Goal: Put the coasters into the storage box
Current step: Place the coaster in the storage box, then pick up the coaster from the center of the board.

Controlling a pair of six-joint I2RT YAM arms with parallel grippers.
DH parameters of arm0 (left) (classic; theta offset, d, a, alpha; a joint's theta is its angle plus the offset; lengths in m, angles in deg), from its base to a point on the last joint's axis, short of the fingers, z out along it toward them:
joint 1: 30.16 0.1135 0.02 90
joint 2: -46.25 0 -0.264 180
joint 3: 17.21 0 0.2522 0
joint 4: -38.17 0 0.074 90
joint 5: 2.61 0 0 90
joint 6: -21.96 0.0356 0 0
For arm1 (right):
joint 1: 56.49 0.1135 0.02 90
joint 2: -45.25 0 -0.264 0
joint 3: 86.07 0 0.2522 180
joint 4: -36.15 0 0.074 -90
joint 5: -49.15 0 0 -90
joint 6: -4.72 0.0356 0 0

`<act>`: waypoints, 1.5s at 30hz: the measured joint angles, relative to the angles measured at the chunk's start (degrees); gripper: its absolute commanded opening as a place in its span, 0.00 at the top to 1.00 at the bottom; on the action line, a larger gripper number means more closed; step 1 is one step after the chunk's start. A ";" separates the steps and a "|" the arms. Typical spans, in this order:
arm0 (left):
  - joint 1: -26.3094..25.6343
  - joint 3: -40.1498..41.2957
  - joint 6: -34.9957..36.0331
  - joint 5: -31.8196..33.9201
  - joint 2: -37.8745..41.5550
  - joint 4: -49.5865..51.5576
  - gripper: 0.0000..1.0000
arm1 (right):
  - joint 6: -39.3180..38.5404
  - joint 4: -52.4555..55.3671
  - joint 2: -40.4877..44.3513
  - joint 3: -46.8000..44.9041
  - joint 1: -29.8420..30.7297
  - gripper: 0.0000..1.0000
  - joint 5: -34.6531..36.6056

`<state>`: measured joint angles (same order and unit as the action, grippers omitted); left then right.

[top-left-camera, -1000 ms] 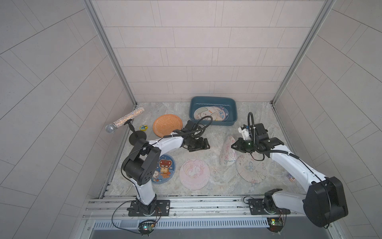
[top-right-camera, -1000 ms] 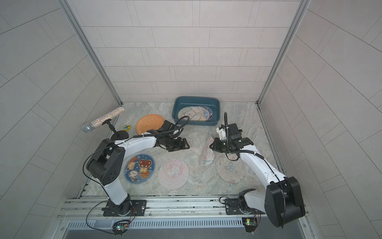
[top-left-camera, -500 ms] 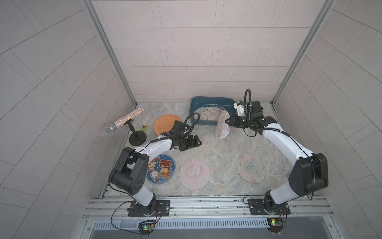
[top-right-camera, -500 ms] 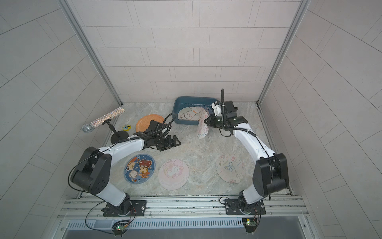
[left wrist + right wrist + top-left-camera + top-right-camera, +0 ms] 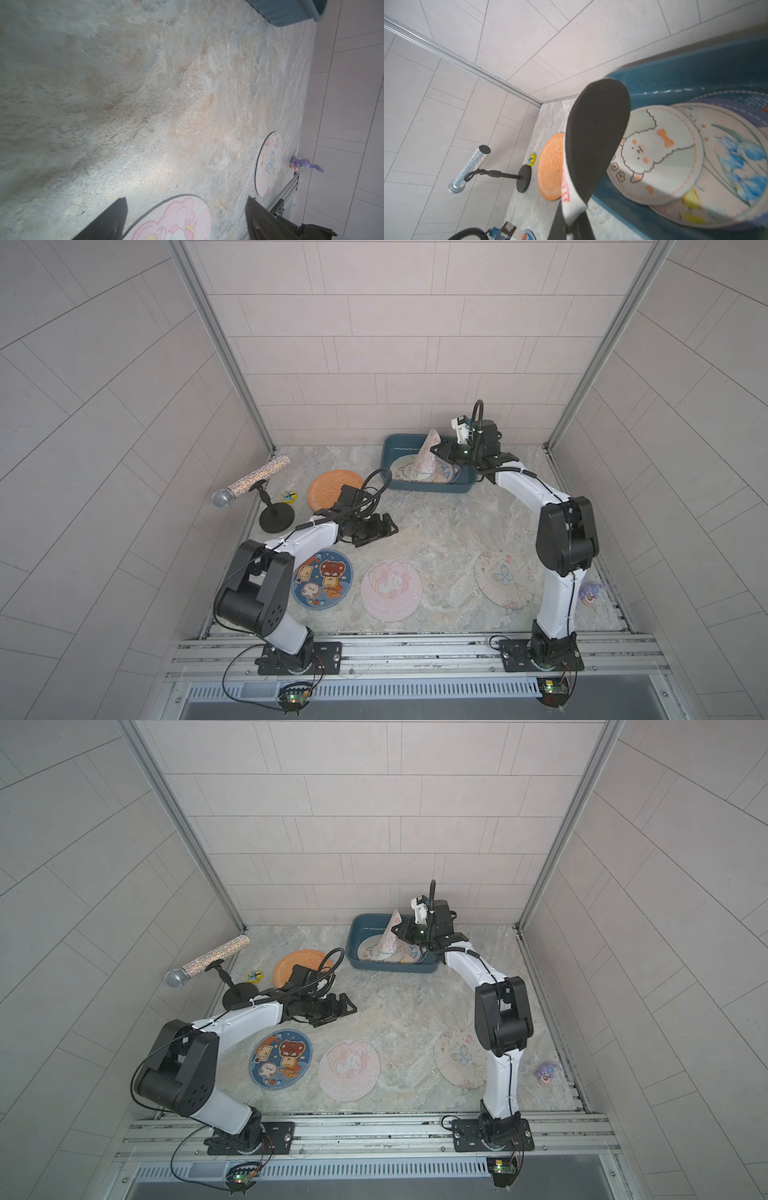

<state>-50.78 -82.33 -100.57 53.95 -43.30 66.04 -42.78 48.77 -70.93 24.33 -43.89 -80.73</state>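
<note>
Your right gripper [image 5: 441,449] is clamped tight on the rim of a cream coaster [image 5: 428,454]. The disc stands tilted on edge over the storage box [image 5: 432,488] at the back of the table, its dark underside facing the wrist camera. I can't tell whether its lower edge touches the stack inside. To land it well, I'd lower it toward the sheep coaster [image 5: 654,153] lying on top in the box, tip it flat, and only then release, so it neither rolls out nor leans on the wall. Your left gripper [image 5: 380,531] hangs wide open and empty, low over mid-table. Four discs wait outside the box: the pink unicorn coaster [image 5: 390,589], the blue cartoon coaster [image 5: 324,578], the butterfly coaster [image 5: 503,578] and the orange coaster [image 5: 328,489], which lies near the microphone stand [image 5: 276,519]. The mat [image 5: 449,531] is mottled and stone-patterned, and it lies flat. Pale tiled walls [image 5: 374,344] close in on three sides, so mind your elbows.
</note>
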 measured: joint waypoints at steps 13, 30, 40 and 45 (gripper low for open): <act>0.61 0.63 0.09 0.22 0.26 -0.04 0.06 | 0.31 4.52 -21.24 16.37 -2.36 1.00 2.05; 0.63 3.67 1.01 5.07 7.52 6.10 0.03 | -8.02 22.86 -20.81 20.44 -3.61 0.28 10.60; 0.59 7.69 0.13 7.08 11.30 8.09 0.03 | -9.90 25.00 -8.55 10.86 -3.61 0.25 10.45; -0.44 9.27 -0.74 9.20 13.84 9.62 0.03 | -11.15 24.98 -0.39 2.23 -3.17 0.25 9.27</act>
<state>-51.22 -73.06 -101.31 63.16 -29.47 75.66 -53.93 73.75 -71.32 26.56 -47.06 -71.46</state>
